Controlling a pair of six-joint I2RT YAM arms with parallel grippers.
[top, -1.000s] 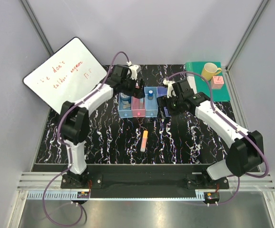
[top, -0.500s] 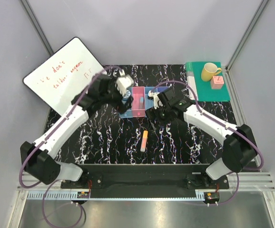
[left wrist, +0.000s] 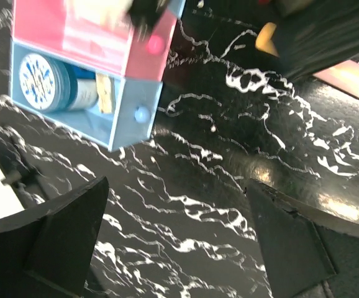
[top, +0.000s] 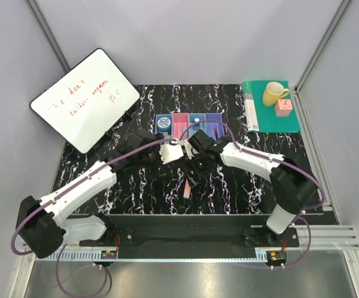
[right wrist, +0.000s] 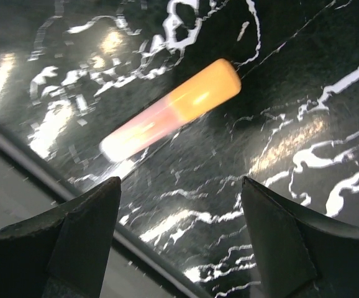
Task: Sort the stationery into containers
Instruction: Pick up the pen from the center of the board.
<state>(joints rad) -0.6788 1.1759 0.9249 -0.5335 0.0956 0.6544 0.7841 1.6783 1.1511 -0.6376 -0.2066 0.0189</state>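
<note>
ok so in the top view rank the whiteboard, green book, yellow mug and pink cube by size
Largest to smallest:
1. whiteboard
2. green book
3. yellow mug
4. pink cube
The gaps are clear; none look alike.

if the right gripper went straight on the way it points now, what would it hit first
Probably the orange-yellow bar, lying on the black table ahead of the open right gripper, across the gap between its fingers. Depth is unclear, so it may touch bare table short of it.
</note>
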